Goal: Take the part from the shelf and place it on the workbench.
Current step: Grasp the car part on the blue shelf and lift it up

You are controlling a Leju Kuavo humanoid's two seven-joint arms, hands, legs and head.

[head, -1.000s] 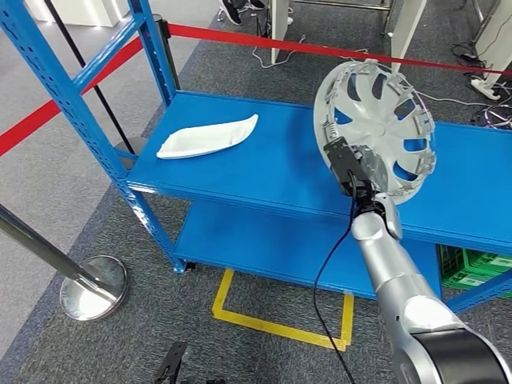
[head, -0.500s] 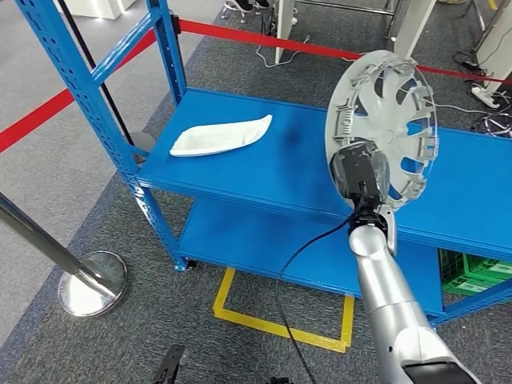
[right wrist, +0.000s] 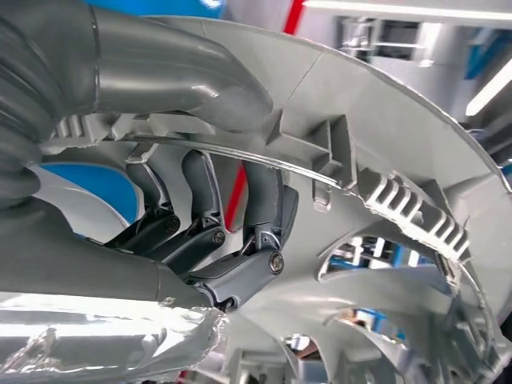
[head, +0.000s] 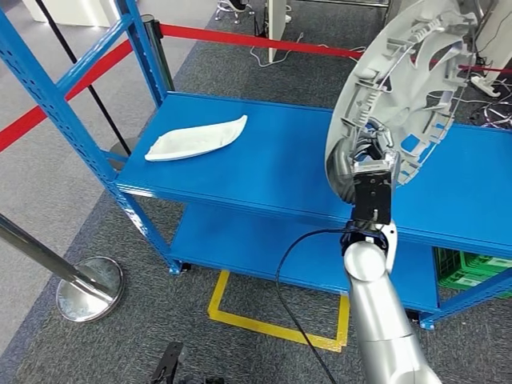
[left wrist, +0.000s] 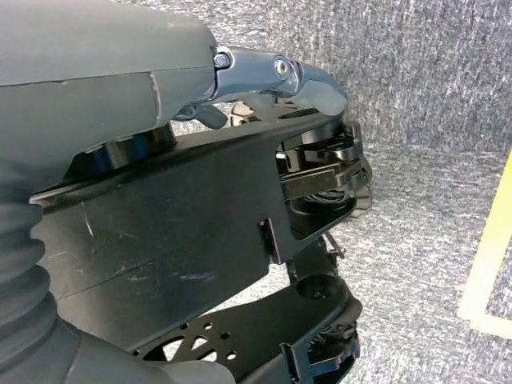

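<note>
Now that the round silver plastic wheel cover [head: 403, 88] has risen to the upper right, clear of the blue shelf [head: 284, 160], the right hand [head: 362, 160] gripping its rim can carry it off.

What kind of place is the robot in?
Probably a workshop or a robot test area: a blue metal shelf, red barrier tape on a post, yellow floor marks, and a car hubcap in its right hand.
</note>
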